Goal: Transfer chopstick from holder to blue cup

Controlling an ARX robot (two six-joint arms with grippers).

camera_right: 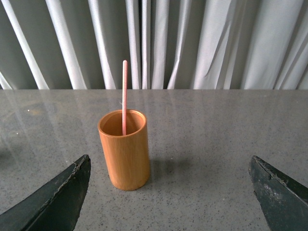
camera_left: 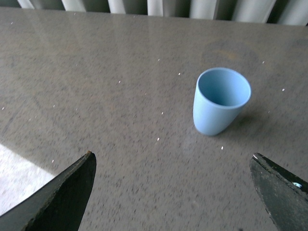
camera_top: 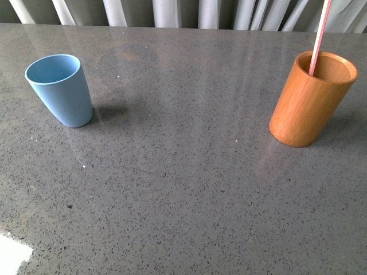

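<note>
Front view — blue cup (camera_top: pixel 60 91), holder (camera_top: pixel 309 103) well apart — left gripper (camera_left: pixel 172 154), right gripper (camera_right: pixel 169 157) released

The front camera sits high between the arms and looks obliquely down and forward across the grey speckled table (camera_top: pixel 183 195). It is wide enough to take in the blue cup (camera_top: pixel 60 90) at the left, the holder (camera_top: pixel 309 100) with its chopstick (camera_top: pixel 320 37) at the right, and a sliver of curtain (camera_top: pixel 172 11) beyond the far edge. The left wrist camera looks down steeply past the left gripper (camera_left: pixel 172 154), whose jaws stand wide apart in the foreground. It shares the blue cup with the front view, seen closer. The right wrist camera sits lower and nearly level behind the right gripper (camera_right: pixel 169 157), jaws likewise wide, facing holder, chopstick and curtain. The two wrist views share only table and curtain.
</note>
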